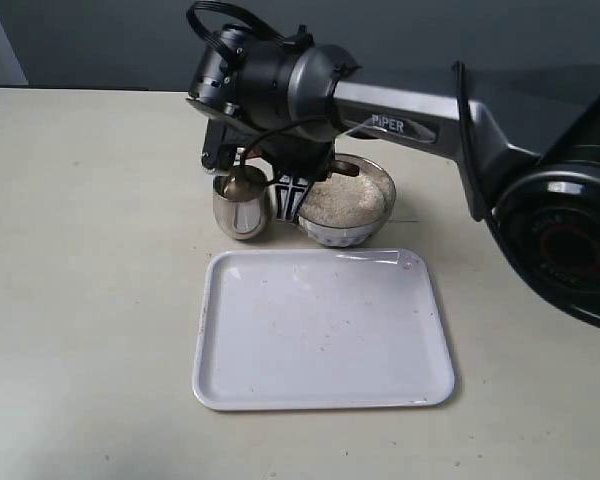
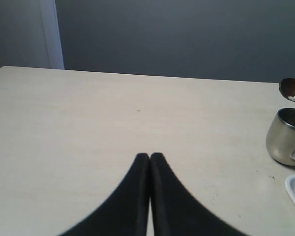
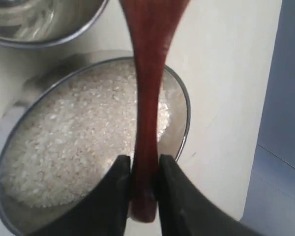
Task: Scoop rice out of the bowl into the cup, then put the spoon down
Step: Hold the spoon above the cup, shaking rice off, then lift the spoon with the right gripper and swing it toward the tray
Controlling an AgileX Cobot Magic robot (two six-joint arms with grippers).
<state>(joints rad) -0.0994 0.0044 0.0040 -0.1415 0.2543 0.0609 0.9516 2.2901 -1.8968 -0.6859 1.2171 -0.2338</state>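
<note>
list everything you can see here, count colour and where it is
round shiny steel bowl: 1, silver, on the table behind the tray, right of the cup in the exterior view
white uncooked rice: 1 heap, white, inside the bowl
small steel tumbler cup: 1, silver, upright beside the bowl
long reddish-brown wooden spoon: 1, dark red-brown, held by its handle, scoop end over the cup with a few grains on it
white rectangular tray: 1, white, in front of cup and bowl
beige table: 1, beige, under everything
left gripper: 1, black, shut, holding nothing
right gripper: 1, black, above the bowl, shut on the spoon
</note>
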